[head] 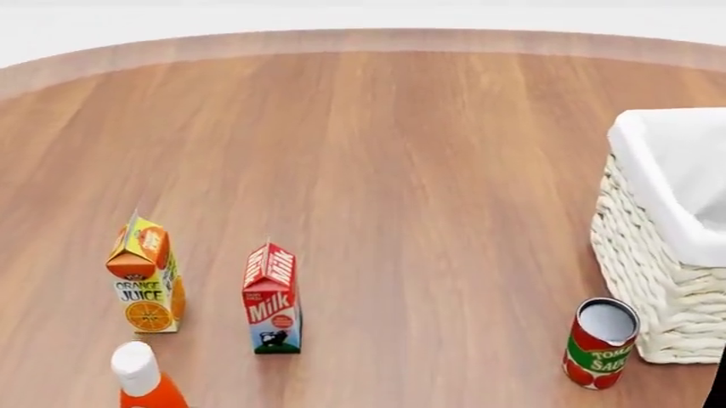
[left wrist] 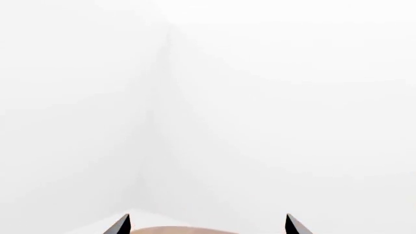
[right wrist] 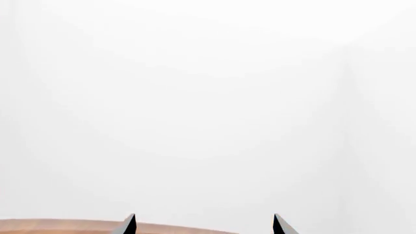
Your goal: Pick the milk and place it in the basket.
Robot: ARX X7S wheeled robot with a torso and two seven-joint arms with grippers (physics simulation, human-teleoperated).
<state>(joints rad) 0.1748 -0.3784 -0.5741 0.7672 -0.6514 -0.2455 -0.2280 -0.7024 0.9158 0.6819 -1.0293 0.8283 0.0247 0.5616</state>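
On table (head: 397, 170): "Milk" carton (head: 272, 299) beside "Orange Juice" carton (head: 144, 274)

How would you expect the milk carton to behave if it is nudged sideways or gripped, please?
The milk stands upright, tall on a narrow base, so a high sideways push would probably tip it rather than slide it. Its flat sides should suit a pincer, though a carton may dent if squeezed hard. It probably won't roll.

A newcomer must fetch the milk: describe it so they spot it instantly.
On the round wooden table, look at the near left, far from the wicker basket. The milk stands upright right of the orange juice carton: red gable top, white "Milk" lettering, cow picture below.
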